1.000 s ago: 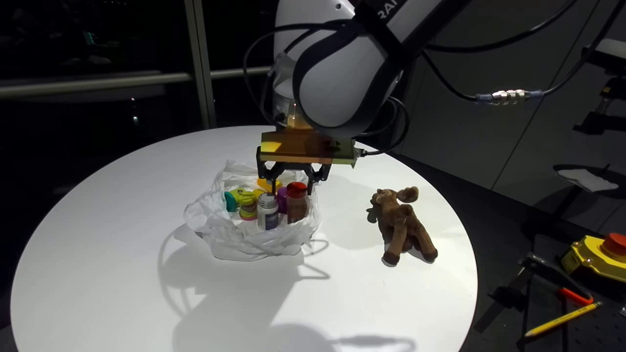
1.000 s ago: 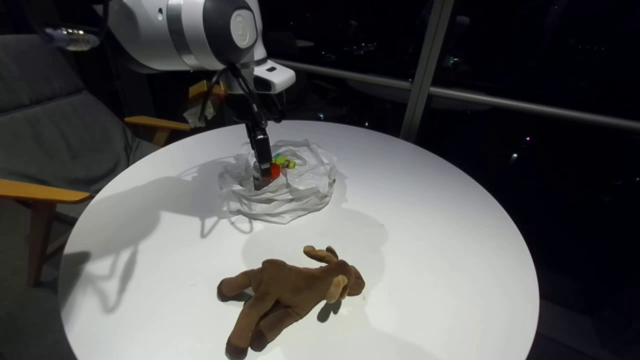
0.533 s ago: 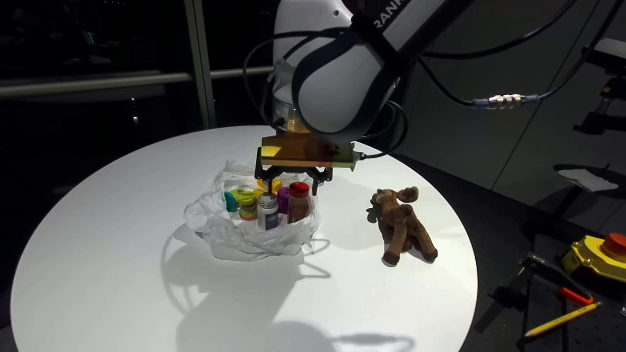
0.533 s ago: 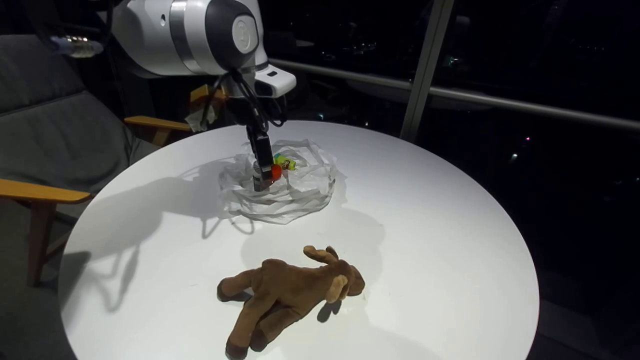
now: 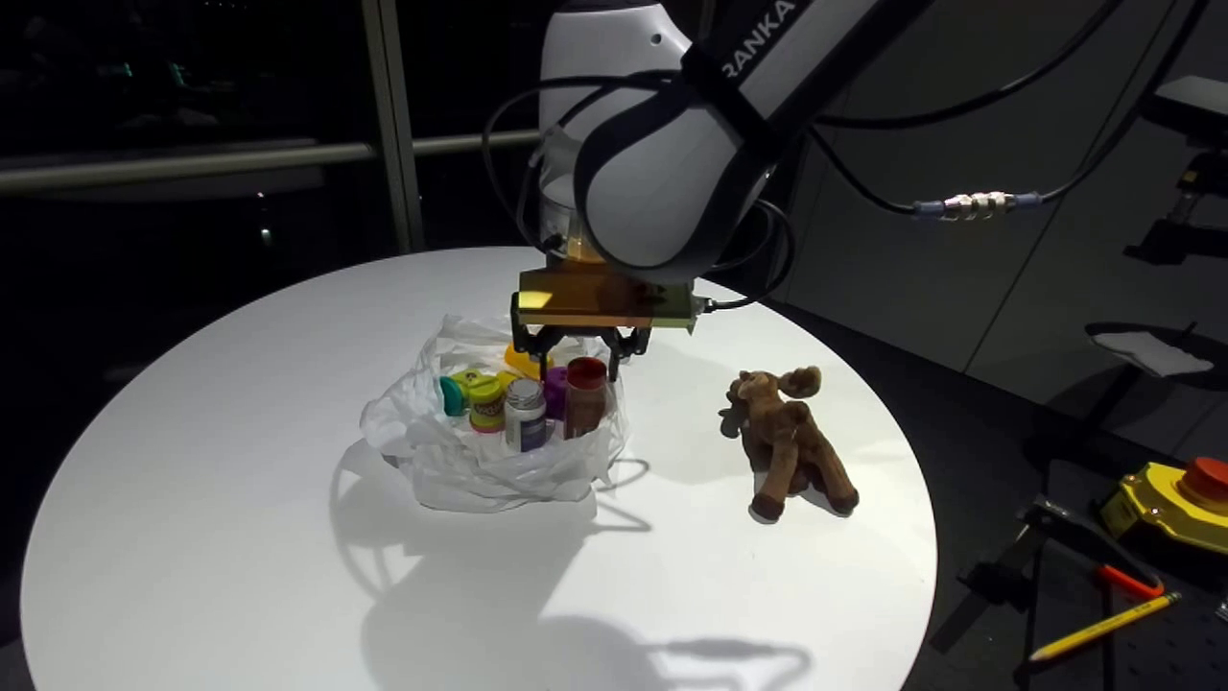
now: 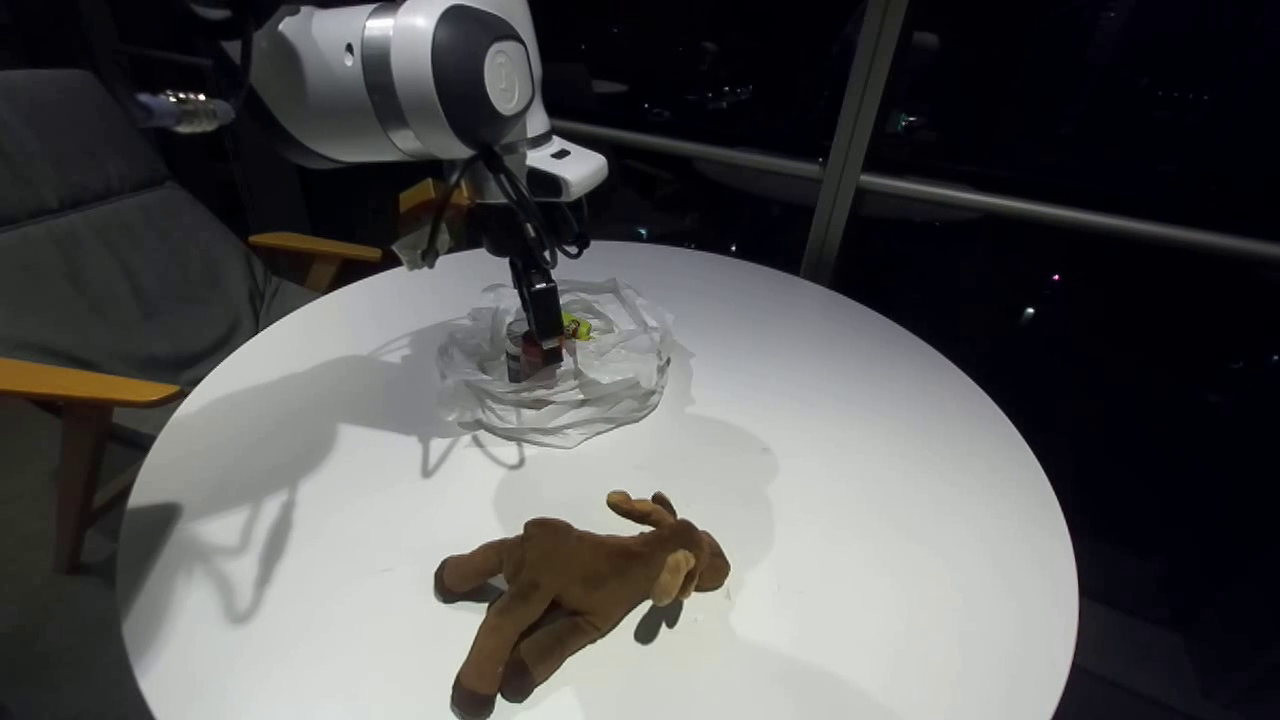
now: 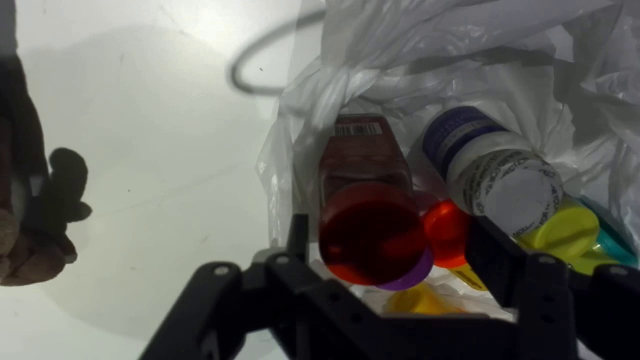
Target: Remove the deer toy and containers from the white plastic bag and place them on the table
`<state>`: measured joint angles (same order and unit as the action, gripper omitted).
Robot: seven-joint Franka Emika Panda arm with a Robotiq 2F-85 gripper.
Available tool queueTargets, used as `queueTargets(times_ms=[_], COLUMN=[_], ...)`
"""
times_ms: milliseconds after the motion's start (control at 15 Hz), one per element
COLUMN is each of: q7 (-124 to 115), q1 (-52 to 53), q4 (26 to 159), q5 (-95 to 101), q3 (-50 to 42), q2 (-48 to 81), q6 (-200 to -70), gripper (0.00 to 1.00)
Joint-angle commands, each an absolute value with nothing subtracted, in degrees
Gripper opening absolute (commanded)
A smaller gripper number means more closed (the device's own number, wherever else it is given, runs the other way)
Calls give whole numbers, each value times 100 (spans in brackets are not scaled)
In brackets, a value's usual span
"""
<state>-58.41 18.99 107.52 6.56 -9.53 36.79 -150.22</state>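
The red-lidded jar (image 5: 583,413) stands upright in the white plastic bag (image 5: 484,488), close to the wall on the deer's side. Just beside it I can see a white bottle (image 5: 526,419), also upright, with a purple container (image 5: 555,393) behind; farther across sit a yellow-green tub (image 5: 486,413), a teal-ended tub (image 5: 451,395) tipped over, and a yellow-orange container (image 5: 524,362). In the wrist view a smaller red cap (image 7: 446,234) shows next to the jar. The end effector (image 5: 579,372) hangs over this cluster with its fingers wide apart, one on either side of the jar's lid, and a gap shows between lid and fingers. Outside the bag and well apart from it, the deer toy (image 6: 575,570) already lies on the tabletop (image 6: 880,480), legs sprawled, near the curved edge. A fair stretch of white surface separates deer and bag, and away from the deer a broad one runs from the loose plastic out to the rim. The bag sits in from the edge all round. Past the edge, a grey chair (image 6: 90,210) stands close by in an exterior view; elsewhere a yellow box (image 5: 1156,509) with a red button (image 5: 1207,480) and a yellow pencil (image 5: 1103,629) sit beyond the rim.
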Motion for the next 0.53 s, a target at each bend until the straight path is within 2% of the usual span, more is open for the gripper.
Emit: queueTargets(times_ms=[0,200,467], q7=[-5932,-5869,-5724], q1=[1937,1867,1713], q4=[10655,10743,10932], q5=[791,744,660], q3=[-1031,-1005,-936], q2=[3680,3586,3379], q6=[-15102,-15074,-14997], gripper=[49,27,24])
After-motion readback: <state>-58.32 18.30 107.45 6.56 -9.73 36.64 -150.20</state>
